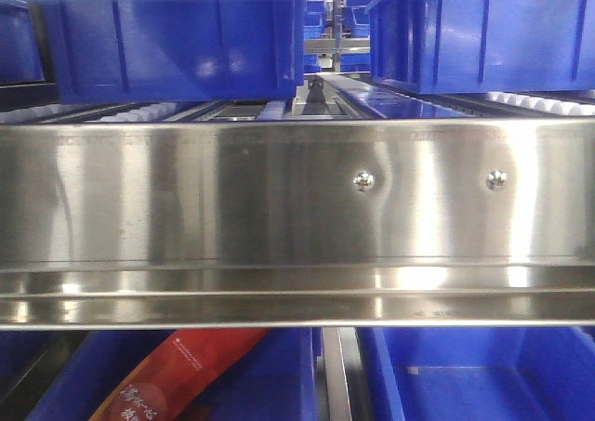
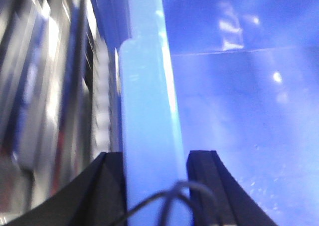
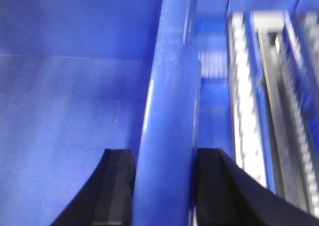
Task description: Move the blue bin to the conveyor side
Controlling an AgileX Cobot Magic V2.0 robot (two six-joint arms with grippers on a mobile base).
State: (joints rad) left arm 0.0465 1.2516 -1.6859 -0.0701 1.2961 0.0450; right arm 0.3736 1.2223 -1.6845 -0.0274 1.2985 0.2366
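In the left wrist view, the blue bin (image 2: 147, 86) shows as a thick pale-blue rim running up the frame, with its glossy inside to the right. My left gripper (image 2: 155, 156) is shut on that rim, one black finger on each side. In the right wrist view, the opposite rim of the blue bin (image 3: 172, 86) runs up the middle, with the bin's inside to the left. My right gripper (image 3: 165, 153) is shut on it the same way. Neither gripper shows in the front view. The conveyor is out of view.
A shiny stainless-steel rack beam (image 1: 279, 207) with two bolt heads fills the front view. Roller tracks (image 1: 539, 103) and other blue crates (image 1: 177, 45) sit on it. Below are more blue crates (image 1: 483, 374) and a red package (image 1: 186, 370). White rollers (image 3: 244, 111) run just right of the held rim.
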